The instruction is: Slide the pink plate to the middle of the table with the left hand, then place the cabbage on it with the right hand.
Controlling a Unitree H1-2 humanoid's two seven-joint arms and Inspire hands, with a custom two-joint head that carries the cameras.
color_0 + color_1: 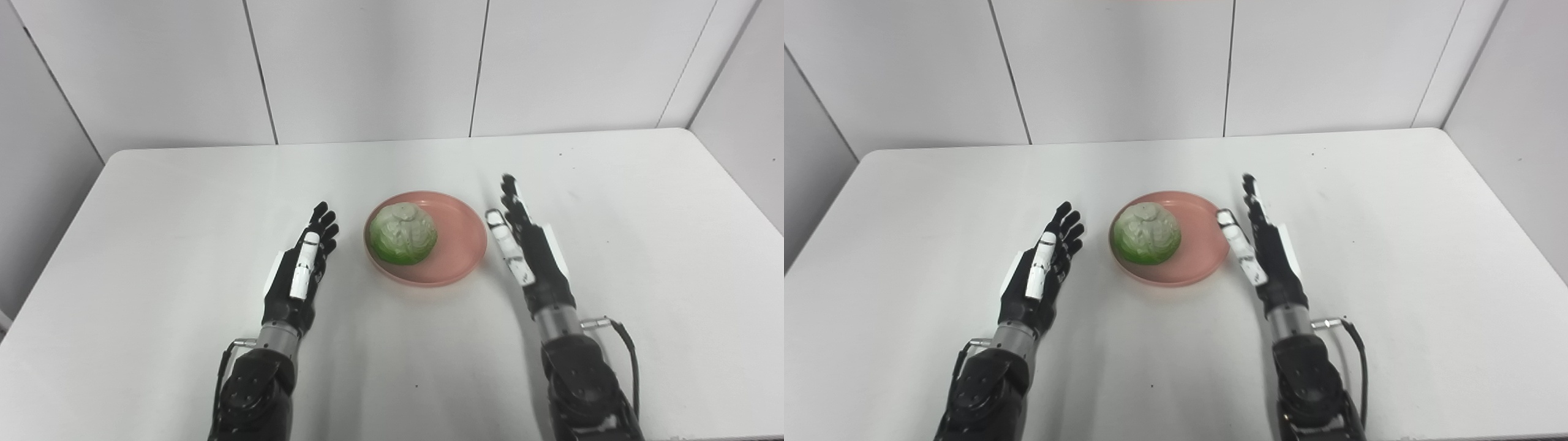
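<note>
A round pink plate [459,245] lies near the middle of the white table [153,214]. A pale green cabbage [403,233] rests on its left half. My left hand [303,266] lies to the left of the plate, open, fingers stretched forward and holding nothing, a short gap from the rim. My right hand [527,248] is just right of the plate, open and edge-up, its thumb close to the rim without gripping it. In the right eye view the cabbage [1146,233] and plate [1206,245] appear the same way.
Grey wall panels [367,67] stand close behind the table's far edge and along both sides. The table's rounded far corners show at left and right.
</note>
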